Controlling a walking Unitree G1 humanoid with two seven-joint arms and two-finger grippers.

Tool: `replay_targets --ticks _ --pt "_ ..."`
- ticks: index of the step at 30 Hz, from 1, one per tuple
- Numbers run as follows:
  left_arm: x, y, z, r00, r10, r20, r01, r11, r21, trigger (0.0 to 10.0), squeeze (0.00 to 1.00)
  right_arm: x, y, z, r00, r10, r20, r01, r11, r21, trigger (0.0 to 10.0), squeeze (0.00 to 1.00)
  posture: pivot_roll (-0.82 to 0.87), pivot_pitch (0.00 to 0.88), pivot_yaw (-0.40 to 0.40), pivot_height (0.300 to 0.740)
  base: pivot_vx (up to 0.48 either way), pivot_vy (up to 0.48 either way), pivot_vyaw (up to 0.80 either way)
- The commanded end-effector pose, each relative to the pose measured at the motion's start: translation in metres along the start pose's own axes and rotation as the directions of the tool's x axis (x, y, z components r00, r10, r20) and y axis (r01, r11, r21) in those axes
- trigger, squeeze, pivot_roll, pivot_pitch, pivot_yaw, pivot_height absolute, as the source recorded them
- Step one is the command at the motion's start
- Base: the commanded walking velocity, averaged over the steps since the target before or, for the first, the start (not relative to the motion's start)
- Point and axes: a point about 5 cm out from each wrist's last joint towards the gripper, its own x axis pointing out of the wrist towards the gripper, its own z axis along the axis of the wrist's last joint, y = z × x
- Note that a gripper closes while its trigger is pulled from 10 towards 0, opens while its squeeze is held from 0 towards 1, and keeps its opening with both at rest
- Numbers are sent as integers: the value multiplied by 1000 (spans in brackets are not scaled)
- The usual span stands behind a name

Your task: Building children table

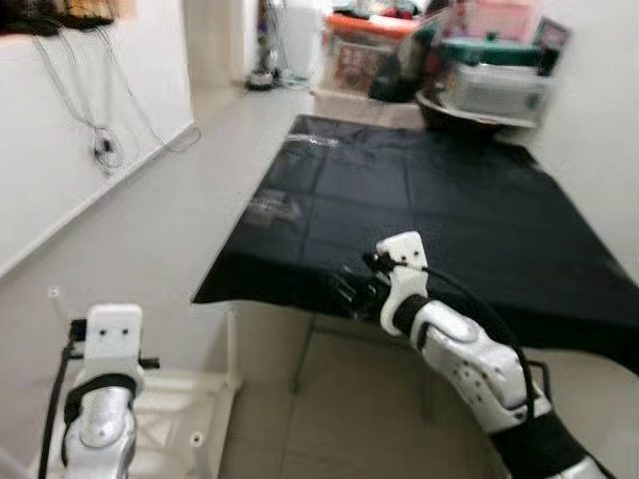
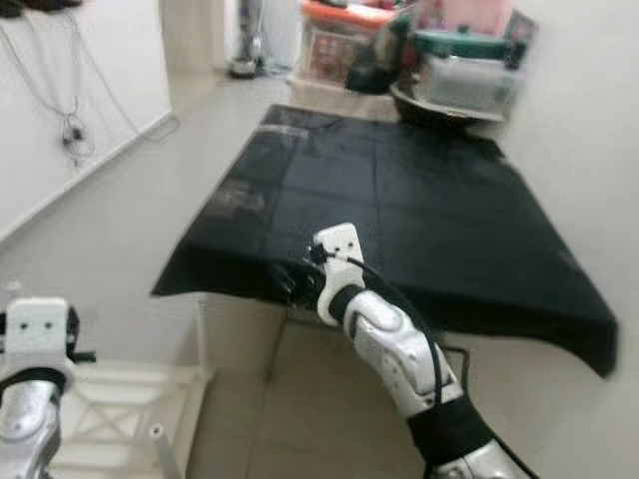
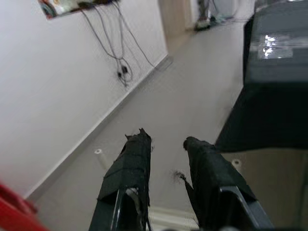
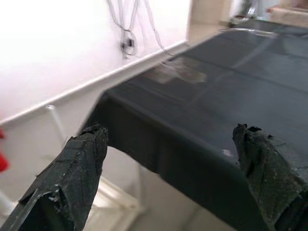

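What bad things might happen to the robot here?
The right gripper, wide open at the black cloth's near edge, might snag it and drag it off the table. The left gripper, open and low, might bump the white frame on the floor.

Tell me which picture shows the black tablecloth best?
The left eye view: the whole black tablecloth spreads out there, near edge to far end. The right eye view shows much the same. The right wrist view catches a large part of it; the left wrist view, one edge.
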Motion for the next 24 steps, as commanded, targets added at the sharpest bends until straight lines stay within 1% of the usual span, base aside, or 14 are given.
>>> replay_targets --ticks 1,8,16,18,24 --pt "-3 1 -4 1000 -13 -27 13 1000 4 10000 0 0 -1 -6 1000 -17 -15 17 1000 -18 10000 0 35 0 -84 740 0 326 0" --pt "-4 0 -5 999 -20 -33 21 1000 3 10000 0 0 -6 -12 999 -37 -29 36 999 -31 10000 0 35 0 -84 740 0 402 0" --pt "-3 -1 -6 999 -26 -37 26 1000 1 10000 0 1 -13 -18 995 -90 -40 88 994 -62 10000 0 37 0 -83 740 0 464 0" --pt "-4 -1 -7 999 -29 -38 29 1000 2 10000 0 1 -16 -20 993 -106 -45 102 991 -83 10000 0 38 0 -84 740 0 414 0" --pt "-4 -2 -7 999 -32 -40 32 999 0 10000 0 1 -15 -25 993 -100 -66 94 992 -89 10000 0 37 0 -85 740 0 439 0"
